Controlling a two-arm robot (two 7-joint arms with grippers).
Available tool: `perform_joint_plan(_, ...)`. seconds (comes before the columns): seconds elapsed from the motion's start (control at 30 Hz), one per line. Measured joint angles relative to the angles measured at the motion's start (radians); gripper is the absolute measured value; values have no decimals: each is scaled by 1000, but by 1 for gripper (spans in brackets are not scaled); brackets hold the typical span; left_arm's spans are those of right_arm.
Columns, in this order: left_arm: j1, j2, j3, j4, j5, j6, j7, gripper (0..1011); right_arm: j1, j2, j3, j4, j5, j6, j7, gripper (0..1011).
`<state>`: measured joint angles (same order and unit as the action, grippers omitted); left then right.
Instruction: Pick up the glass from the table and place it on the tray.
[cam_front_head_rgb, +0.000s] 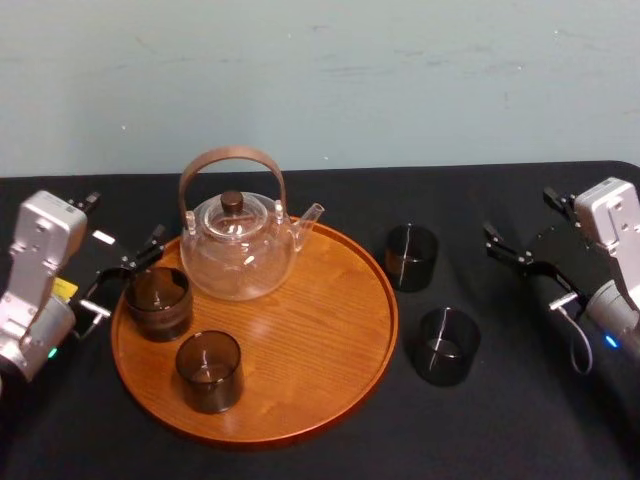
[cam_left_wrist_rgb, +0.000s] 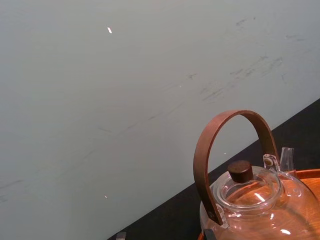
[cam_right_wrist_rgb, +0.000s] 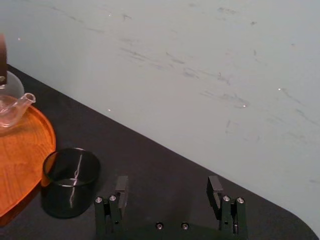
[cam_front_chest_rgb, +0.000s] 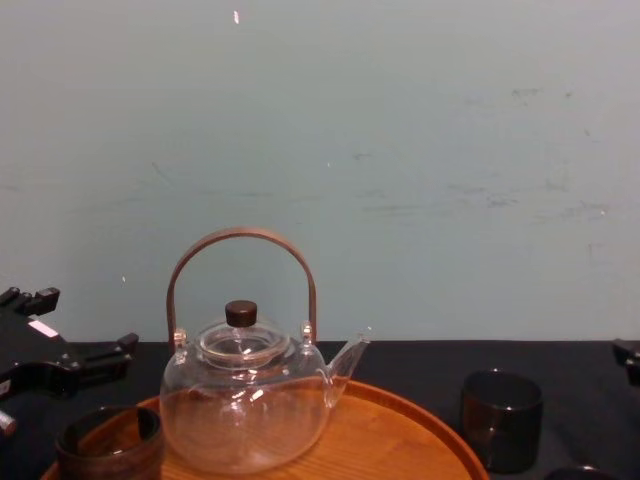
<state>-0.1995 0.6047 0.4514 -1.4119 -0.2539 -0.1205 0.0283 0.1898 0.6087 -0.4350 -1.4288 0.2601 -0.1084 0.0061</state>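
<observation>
**Tray and table.** One round orange-brown wooden tray (cam_front_head_rgb: 320, 335) with visible grain and a low raised rim lies on the table (cam_front_head_rgb: 500, 430), which is draped in plain matte black cloth.

**Teapot.** One clear glass teapot (cam_front_head_rgb: 238, 250) stands on the rear part of the tray. It is bulbous, with a short spout, a dark knob on the lid and an arched brown handle.

**Glasses.** There are four short, cylindrical, dark smoked tumblers, all upright.
- Glass A (cam_front_head_rgb: 158, 302) stands on the tray at its left edge.
- Glass B (cam_front_head_rgb: 209, 371) stands on the tray at its front left.
- Glass C (cam_front_head_rgb: 411, 257) stands on the cloth just off the tray's right rim, toward the rear.
- Glass D (cam_front_head_rgb: 447, 346) stands on the cloth just off the tray's right rim, toward the front and apart from glass C.

**Arms.** There are two, each with a silver-grey wrist and black fingers.
- The left gripper (cam_front_head_rgb: 125, 222) hovers at the tray's left rim, just behind glass A. It is angled toward the teapot with its jaws spread wide.
- The right gripper (cam_right_wrist_rgb: 168, 189) is held off the tray's right side, beyond glasses C and D. It faces the tray with its fingers set wide apart.
</observation>
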Motion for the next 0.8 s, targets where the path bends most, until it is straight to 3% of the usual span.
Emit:
perform_joint_plan(0.1,0,0,0,0,0,0,0,1001,-14,9,13,-22,13,18,28,1002)
perform_joint_plan(0.27,0,0,0,0,0,0,0,1001,-94,76,61,-129,71,65,87,1002)
perform_joint_plan(0.5,0,0,0,0,0,0,0,1001,-164,121,106,-202,105,89,130,1002)
perform_joint_plan(0.8,0,0,0,0,0,0,0,1001,-202,123,141,-228,110,96,148,1002)
